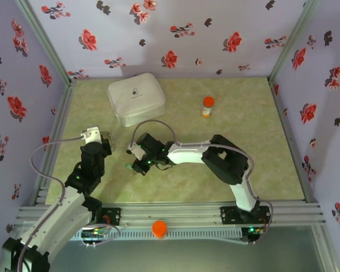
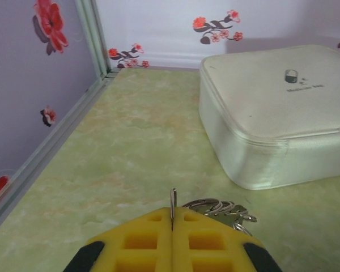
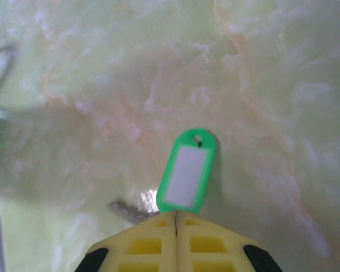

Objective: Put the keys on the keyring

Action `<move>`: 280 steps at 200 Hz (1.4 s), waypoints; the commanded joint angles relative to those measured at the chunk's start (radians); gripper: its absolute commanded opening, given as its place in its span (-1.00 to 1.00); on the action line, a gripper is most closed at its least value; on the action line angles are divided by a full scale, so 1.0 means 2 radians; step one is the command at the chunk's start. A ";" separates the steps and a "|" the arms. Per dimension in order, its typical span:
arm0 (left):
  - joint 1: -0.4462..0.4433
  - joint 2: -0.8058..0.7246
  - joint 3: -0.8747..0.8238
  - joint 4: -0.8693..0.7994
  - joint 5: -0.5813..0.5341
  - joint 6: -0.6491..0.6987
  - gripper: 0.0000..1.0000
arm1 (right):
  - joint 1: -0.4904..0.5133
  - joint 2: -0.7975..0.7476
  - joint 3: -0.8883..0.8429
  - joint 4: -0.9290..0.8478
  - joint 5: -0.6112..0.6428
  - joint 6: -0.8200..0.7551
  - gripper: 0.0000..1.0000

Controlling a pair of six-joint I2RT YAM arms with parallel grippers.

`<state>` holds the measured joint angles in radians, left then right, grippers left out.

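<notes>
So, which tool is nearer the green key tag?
Right. The right tool is closed on the end of the green key tag; the left tool is apart, to its left, pinching the keyring.

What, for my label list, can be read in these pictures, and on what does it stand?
No text is readable.
White case: a pill sign with a small printed line under it, too blurred to read.
Pill bottle: label too small to read.
Green key tag: its white insert is blank.
</notes>
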<state>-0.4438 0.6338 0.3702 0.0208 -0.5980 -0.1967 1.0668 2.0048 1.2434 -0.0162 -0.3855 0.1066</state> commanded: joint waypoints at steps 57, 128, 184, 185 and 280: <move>-0.018 -0.007 0.033 0.066 0.269 0.110 -1.00 | -0.045 -0.265 -0.149 0.017 0.020 -0.082 -1.00; -0.099 0.057 0.047 0.090 0.487 0.200 -1.00 | -0.121 -0.399 -0.132 -0.181 -0.021 -0.190 -1.00; -0.152 0.129 0.089 0.076 0.524 0.229 -1.00 | -0.121 -0.399 -0.108 -0.223 -0.015 -0.247 -1.00; -0.152 0.130 0.089 0.076 0.524 0.229 -1.00 | -0.121 -0.399 -0.108 -0.223 -0.017 -0.247 -1.00; -0.172 0.152 0.094 0.098 0.545 0.194 -1.00 | -0.107 -0.407 -0.121 -0.204 -0.063 -0.267 -1.00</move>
<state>-0.7811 0.9352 0.5171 0.1513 0.4576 0.2165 0.8413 1.2095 0.9970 -0.4400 -0.4583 -0.4015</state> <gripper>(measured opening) 0.043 0.048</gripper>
